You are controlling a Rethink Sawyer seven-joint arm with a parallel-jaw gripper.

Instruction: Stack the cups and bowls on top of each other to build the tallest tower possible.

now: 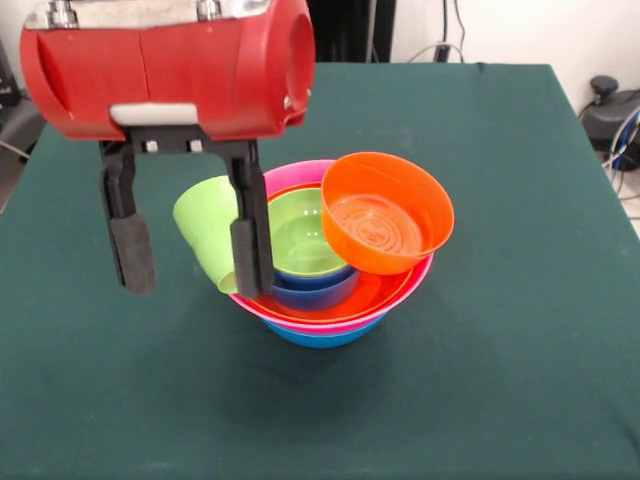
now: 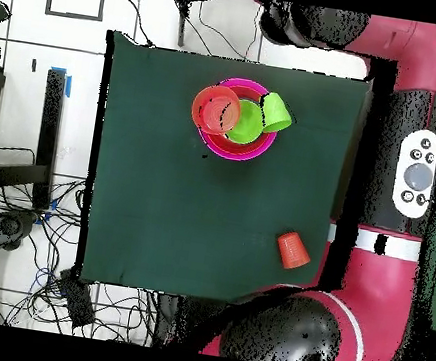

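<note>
We take this for a robotics lab. The surface (image 2: pixel 157 210) is draped in dark green cloth and stands on a pale tiled floor (image 2: pixel 22 28) marked with tape, and loose black cables (image 2: pixel 22 230) tangle beside it. A red and black robot arm (image 2: pixel 394 245) with a button panel curves along one side, and more wiring runs against the white wall (image 1: pixel 520 30) behind.

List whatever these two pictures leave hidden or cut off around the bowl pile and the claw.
- Front view: the claw finger hides part of the lime green cup; whether they touch is unclear.
- Front view: the orange cup is hidden behind the claw.
- Overhead view: the claw is not distinguishable.
- Both views: the tilted orange bowl covers part of the tower.
</note>
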